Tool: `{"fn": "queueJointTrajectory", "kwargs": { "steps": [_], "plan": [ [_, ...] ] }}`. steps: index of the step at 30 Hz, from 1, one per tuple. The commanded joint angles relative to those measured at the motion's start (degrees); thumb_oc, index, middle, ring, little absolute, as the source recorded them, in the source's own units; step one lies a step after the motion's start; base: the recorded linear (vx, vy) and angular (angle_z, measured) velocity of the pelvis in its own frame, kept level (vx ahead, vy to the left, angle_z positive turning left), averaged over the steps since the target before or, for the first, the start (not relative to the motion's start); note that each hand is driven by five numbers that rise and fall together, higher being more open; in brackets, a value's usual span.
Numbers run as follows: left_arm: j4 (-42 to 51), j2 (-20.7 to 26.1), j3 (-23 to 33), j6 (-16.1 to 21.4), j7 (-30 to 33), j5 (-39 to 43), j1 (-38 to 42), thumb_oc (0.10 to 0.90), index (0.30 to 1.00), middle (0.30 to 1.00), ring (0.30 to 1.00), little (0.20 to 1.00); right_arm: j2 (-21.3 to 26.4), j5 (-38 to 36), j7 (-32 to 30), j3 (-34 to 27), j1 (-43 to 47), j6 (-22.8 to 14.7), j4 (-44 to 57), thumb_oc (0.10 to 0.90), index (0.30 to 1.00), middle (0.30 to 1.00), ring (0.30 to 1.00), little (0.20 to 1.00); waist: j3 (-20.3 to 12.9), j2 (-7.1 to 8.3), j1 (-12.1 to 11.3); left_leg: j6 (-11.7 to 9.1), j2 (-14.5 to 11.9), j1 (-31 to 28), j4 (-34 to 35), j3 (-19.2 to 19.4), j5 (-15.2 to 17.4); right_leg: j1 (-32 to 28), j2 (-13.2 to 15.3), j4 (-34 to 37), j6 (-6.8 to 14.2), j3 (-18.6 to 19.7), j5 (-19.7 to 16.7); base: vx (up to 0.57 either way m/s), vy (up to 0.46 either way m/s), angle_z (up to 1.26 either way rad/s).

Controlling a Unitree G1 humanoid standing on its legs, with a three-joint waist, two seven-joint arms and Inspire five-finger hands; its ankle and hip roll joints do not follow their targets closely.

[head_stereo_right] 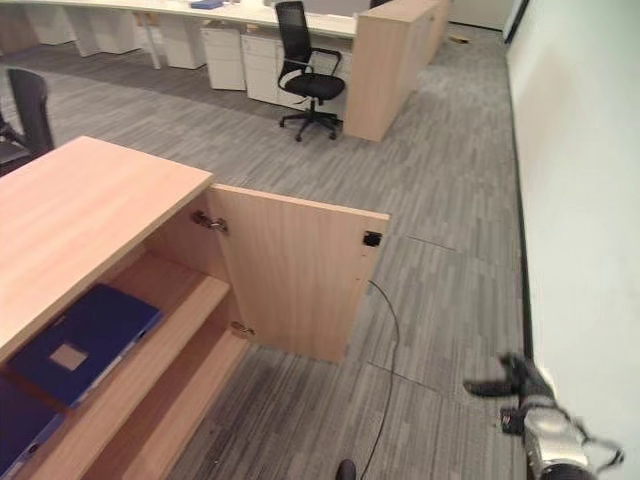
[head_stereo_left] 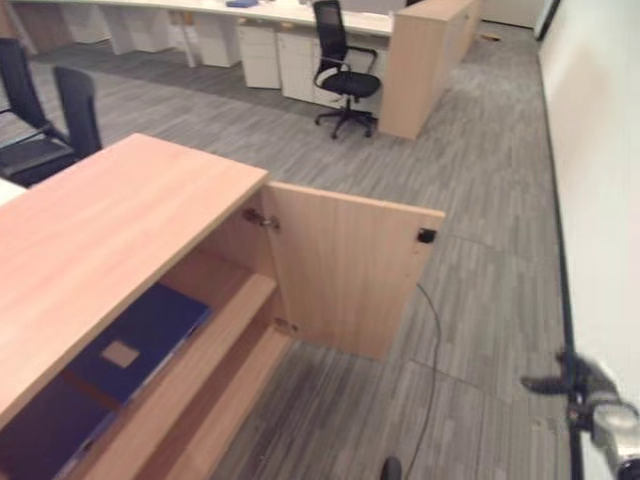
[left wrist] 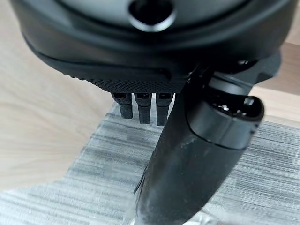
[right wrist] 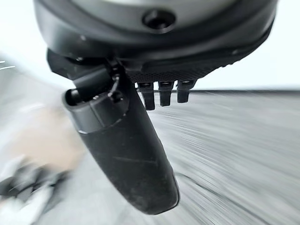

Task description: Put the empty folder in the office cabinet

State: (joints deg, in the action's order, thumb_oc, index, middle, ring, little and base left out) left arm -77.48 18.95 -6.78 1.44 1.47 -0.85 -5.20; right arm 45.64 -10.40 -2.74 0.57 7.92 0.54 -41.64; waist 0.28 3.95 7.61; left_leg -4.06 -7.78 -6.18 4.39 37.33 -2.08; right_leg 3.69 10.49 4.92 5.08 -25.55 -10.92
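The lower folder [head_stereo_left: 40,432] is cut off by the frame edge, and the cabinet [head_stereo_left: 110,215] top hides its far part. The right wrist view is blurred past the right hand [right wrist: 140,93]. The floor behind the door [head_stereo_left: 345,265] is hidden.

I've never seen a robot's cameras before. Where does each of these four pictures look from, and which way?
Left eye view: on the head, facing down at the open light-wood office cabinet, blue folder on its shelf; right hand low right.
Right eye view: beside it, same scene.
Left wrist view: on the left wrist, along the left hand to grey carpet.
Right wrist view: on the right wrist, along that hand to carpet.
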Motion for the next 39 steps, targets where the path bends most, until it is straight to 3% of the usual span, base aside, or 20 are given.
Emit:
{"fn": "queueJointTrajectory", "kwargs": {
  "steps": [1, 6, 13, 22, 32, 39],
  "plan": [
    [1.1, -1.5, 1.1, 3.4, 0.2, 0.7, 4.8, 0.800, 0.900, 0.900, 0.900, 0.900, 2.9, 3.6, -1.1, 1.4, 9.5, -3.6, -4.1, 0.800, 0.900, 0.900, 0.900, 0.900, -0.5, 0.80, -2.4, 0.4, 1.5, 2.0, 0.6, -3.7, 3.6, -0.4, 3.5, -1.3, 6.6, -3.0, 2.6, 0.03, -0.072, -0.01],
    [0.8, -0.8, 0.2, 3.6, -0.1, 0.4, 5.3, 0.800, 0.900, 0.900, 0.900, 0.900, 3.5, 3.8, 1.5, 8.7, 16.1, -4.4, -3.9, 0.800, 0.900, 0.900, 0.900, 0.900, -0.6, 0.65, -3.1, -1.0, -0.3, 2.1, 0.6, -3.7, 2.1, -0.4, 1.5, -1.0, 5.5, -2.7, 4.1, 0.05, -0.115, -0.01],
    [0.2, -0.4, -0.1, 3.5, -1.0, 0.1, 4.2, 0.800, 0.900, 0.900, 0.900, 0.900, 2.4, 0.7, 3.7, 14.1, 22.2, -5.5, -3.5, 0.800, 0.900, 0.900, 0.900, 0.900, -0.9, -0.09, -4.0, -2.2, -1.3, 2.7, 0.6, -4.0, 0.9, -0.6, 0.1, -0.2, 4.9, -3.1, 4.8, 0.04, -0.061, -0.01],
    [1.1, -0.2, -1.8, 3.5, -1.7, 1.4, 3.4, 0.800, 0.900, 0.900, 0.900, 0.900, 2.8, -7.3, 3.6, 16.2, 34.1, -6.2, -10.7, 0.800, 0.900, 0.900, 0.900, 0.900, -1.3, -0.77, -5.8, -2.9, -1.6, 3.5, 0.6, -4.9, 0.0, -0.8, -0.5, 0.1, 4.5, -4.2, 5.0, 0.01, -0.012, 0.01],
    [4.2, 0.6, -5.2, 3.6, -3.7, 3.8, 1.9, 0.800, 0.900, 0.900, 0.900, 0.900, 9.3, -13.4, 4.6, 17.3, 48.5, -5.3, -28.9, 0.800, 0.900, 0.900, 0.900, 0.900, -1.6, -1.98, -8.2, -3.3, -1.6, 4.6, 0.6, -6.8, -0.8, -1.5, -0.7, 0.1, 4.5, -5.9, 5.5, 0.01, -0.002, 0.14],
    [5.1, 0.9, -6.3, 3.1, -4.5, 4.3, 1.5, 0.800, 0.900, 0.900, 0.900, 0.900, 10.9, -16.3, 7.0, 19.9, 54.1, -4.8, -31.8, 0.800, 0.900, 0.900, 0.900, 0.900, -1.6, -2.34, -9.3, -3.6, -1.7, 5.2, 0.6, -7.6, -1.3, -1.6, -0.9, 0.1, 4.3, -6.5, 6.0, 0.00, -0.004, 0.05]
  ]
}}
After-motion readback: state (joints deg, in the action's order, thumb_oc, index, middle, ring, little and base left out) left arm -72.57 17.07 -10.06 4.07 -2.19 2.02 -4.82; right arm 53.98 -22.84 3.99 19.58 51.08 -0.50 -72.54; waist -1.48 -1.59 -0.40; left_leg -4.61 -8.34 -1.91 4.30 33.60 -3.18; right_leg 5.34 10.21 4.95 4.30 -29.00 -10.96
